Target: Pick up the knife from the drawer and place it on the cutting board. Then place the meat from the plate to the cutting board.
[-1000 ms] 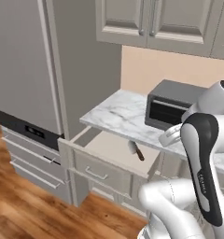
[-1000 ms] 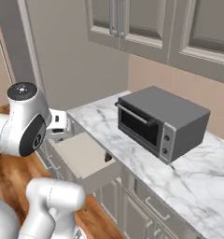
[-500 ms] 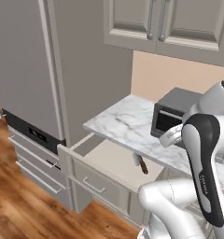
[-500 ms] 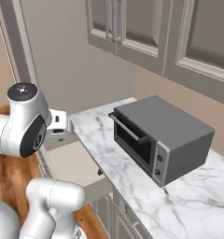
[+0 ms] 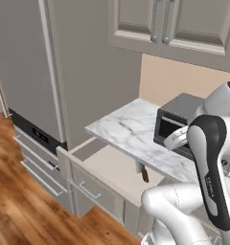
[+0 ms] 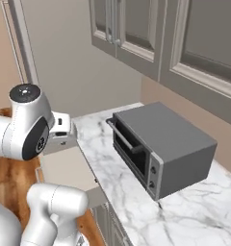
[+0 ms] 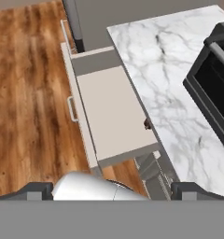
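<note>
The drawer (image 5: 109, 170) stands pulled out below the marble counter (image 5: 129, 131). In it lies the knife (image 5: 143, 174), dark reddish-brown handle toward me, at the drawer's right rear, partly under the counter's edge. In the hand view the drawer (image 7: 109, 109) is seen from high above, and just the knife's dark end (image 7: 147, 124) peeks out from under the counter (image 7: 170, 70). My gripper (image 7: 113, 190) is open, holds nothing and hangs well above the drawer. The cutting board, the meat and the plate are out of view.
A grey toaster oven (image 6: 160, 144) sits on the counter (image 6: 103, 139) to the right of the drawer (image 6: 67, 168). A tall grey fridge (image 5: 35, 72) stands to the left, wall cabinets (image 5: 174, 24) hang above, and wood floor (image 7: 30, 93) lies in front.
The whole picture has shifted in both base views: the base has driven closer along the counter. The drawer stays pulled out, the knife has not moved, and the gripper stays open.
</note>
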